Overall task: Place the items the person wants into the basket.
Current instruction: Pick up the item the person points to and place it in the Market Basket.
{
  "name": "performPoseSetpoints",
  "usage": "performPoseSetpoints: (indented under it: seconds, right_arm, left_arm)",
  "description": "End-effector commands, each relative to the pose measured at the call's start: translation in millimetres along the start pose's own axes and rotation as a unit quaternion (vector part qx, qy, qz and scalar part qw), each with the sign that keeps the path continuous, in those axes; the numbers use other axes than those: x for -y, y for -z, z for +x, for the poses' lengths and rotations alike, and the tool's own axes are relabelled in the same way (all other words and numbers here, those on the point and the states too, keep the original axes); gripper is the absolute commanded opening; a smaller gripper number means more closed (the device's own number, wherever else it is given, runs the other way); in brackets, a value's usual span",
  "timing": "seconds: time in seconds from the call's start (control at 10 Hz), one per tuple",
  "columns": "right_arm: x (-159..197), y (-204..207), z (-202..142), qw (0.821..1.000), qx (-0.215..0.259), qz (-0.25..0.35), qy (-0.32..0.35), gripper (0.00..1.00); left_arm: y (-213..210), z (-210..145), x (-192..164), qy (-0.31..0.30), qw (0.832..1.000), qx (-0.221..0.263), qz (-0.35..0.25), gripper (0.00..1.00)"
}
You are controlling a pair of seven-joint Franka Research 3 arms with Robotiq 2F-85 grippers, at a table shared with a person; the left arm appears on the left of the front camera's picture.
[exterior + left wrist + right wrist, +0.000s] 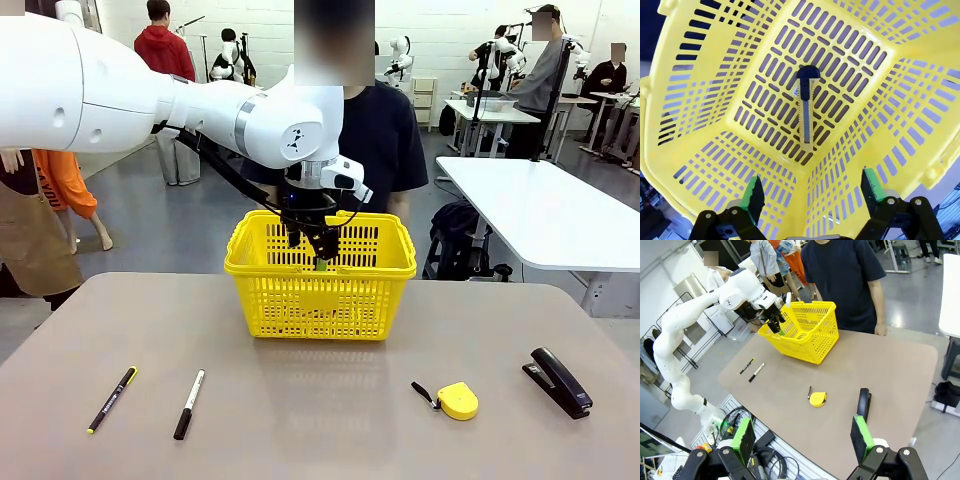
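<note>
The left gripper point(812, 185) stood spread and empty at the wrist frame's bottom. At centre, the utility knife point(807, 107) lay flat on the basket point(705, 100) floor. The right gripper point(802, 432) gaped empty. Lower left in the front view, the pen point(112, 399) and marker point(189, 404) looked light, stiff and slick, best pinched mid-barrel.

L hand point(318, 260) in basket point(300, 300) — pen point(112, 399), marker point(189, 404) outside

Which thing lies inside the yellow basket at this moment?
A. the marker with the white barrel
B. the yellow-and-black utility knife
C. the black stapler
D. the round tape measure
B: in the left wrist view the utility knife lies flat on the slotted floor of the basket; the stapler, tape measure and marker lie on the table outside it.
</note>
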State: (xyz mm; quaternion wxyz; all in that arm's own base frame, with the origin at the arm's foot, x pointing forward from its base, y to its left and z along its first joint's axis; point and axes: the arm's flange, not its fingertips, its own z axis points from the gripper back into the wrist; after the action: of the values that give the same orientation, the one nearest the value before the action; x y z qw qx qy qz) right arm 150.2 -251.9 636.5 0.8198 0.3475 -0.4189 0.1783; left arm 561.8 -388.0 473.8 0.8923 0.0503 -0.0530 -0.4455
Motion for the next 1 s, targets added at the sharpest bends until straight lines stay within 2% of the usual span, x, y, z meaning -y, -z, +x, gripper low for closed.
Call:
performPoseSetpoints:
  seconds: [0.0, 0.1, 0.2, 0.3, 0.4, 0.7, 0.9]
  right_arm:
    - [-1.1, 0.5, 2.4, 1.000, 0.011, 0.010, -0.006, 1.00]
    - [-1.1, 0.5, 2.4, 1.000, 0.011, 0.010, -0.006, 1.00]
    - [-1.1, 0.5, 2.4, 1.000, 0.011, 0.010, -0.006, 1.00]
    - [-1.1, 0.5, 2.4, 1.000, 0.011, 0.010, -0.006, 1.00]
    - [-1.1, 0.5, 2.4, 1.000, 0.011, 0.010, -0.006, 1.00]
    - [-1.1, 0.5, 2.4, 1.000, 0.011, 0.010, -0.006, 1.00]
    - [-1.1, 0.5, 2.4, 1.000, 0.011, 0.010, -0.006, 1.00]
  left_arm:
    - [-11.1, -6.2, -2.1, -0.017, 1.000, -0.002, 0.000, 1.00]
    - [-40.2, -26.2, -6.8, -0.036, 0.999, -0.003, -0.013, 1.00]
    - [-89.4, -74.1, -16.0, -0.033, 0.998, 0.023, -0.045, 1.00]
    - [-134.2, -138.2, -15.7, -0.031, 0.997, 0.052, -0.051, 1.00]
    - [-161.4, -207.1, -13.1, -0.030, 0.996, 0.077, -0.044, 1.00]
    - [-160.0, -357.5, -43.3, -0.081, 0.988, 0.117, -0.059, 1.00]
    - [-136.5, -421.9, -41.4, -0.112, 0.984, 0.130, -0.043, 1.00]
